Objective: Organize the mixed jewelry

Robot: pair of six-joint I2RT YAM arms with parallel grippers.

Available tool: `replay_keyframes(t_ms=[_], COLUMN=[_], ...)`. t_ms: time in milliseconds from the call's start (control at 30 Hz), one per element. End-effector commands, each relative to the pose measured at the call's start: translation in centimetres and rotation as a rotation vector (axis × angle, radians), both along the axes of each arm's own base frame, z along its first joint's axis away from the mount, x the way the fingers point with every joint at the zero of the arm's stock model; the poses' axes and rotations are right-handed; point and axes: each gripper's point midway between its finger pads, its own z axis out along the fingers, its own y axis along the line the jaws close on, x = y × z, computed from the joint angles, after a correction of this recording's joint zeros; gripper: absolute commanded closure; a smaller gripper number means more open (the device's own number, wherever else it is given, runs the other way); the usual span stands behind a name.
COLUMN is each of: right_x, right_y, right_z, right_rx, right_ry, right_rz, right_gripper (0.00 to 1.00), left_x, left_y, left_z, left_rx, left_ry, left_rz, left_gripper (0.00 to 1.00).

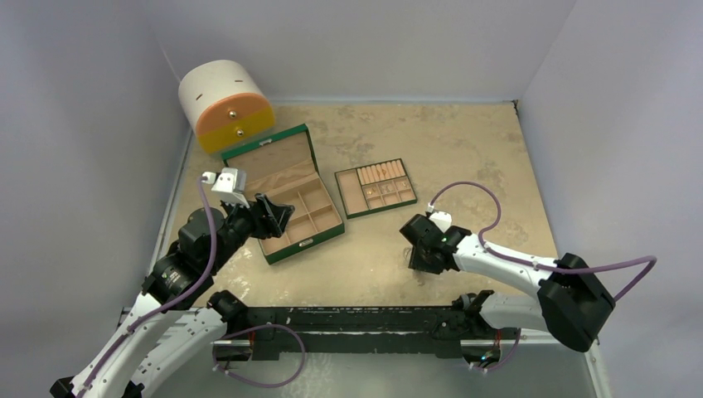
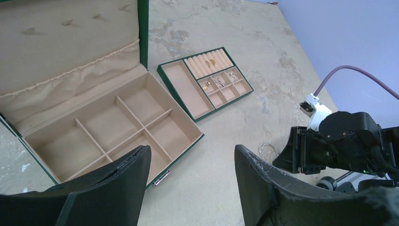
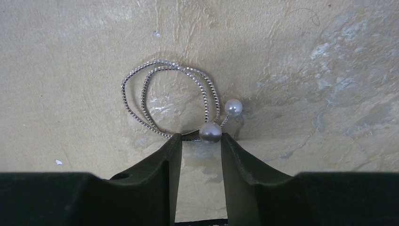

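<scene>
A thin silvery wire hoop (image 3: pixel 162 64) with a grey pearl (image 3: pixel 210 133) and a white pearl (image 3: pixel 233 107) lies on the table. My right gripper (image 3: pixel 201 139) is low over it, open, its tips on either side of the grey pearl and the wire's near edge. In the top view the right gripper (image 1: pixel 419 259) hides the hoop. The left wrist view shows the hoop (image 2: pixel 268 149) beside it. My left gripper (image 2: pixel 193 155) is open and empty, above the green box. Small gold pieces (image 2: pixel 211 61) and earrings (image 2: pixel 232 75) sit in the small green tray (image 2: pixel 181 89).
The open green box (image 1: pixel 286 186) with tan empty compartments (image 2: pixel 117 122) stands left of centre. The small tray (image 1: pixel 346 197) lies to its right. A round white-and-orange drawer case (image 1: pixel 225 108) stands at the back left. Walls enclose the table.
</scene>
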Motion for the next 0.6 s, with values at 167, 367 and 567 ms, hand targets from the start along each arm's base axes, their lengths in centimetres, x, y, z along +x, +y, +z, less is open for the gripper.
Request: replay_keyframes(t_ms=[167,367,567], right_x=[0.2,0.7,1.1], right_y=[-0.5,-0.2,0.1], right_z=[-0.1,0.6,1.5], right_rx=[-0.020,0.000,0.016], right_ry=[-0.019,-0.044,-0.074], right_rz=[-0.036,-0.023,-0.002], right_gripper=[0.72,0.92,1.00], left_x=[0.3,0.4,0.4], left_y=[-0.3,-0.3,-0.3], left_z=[1.1,1.0,1.1], left_rx=[-0.028,-0.027,-0.029], left_ry=[-0.031,-0.029,-0.030], left_rz=[-0.005,-0.005,-0.003], left_gripper=[0.35,0.35,0.35])
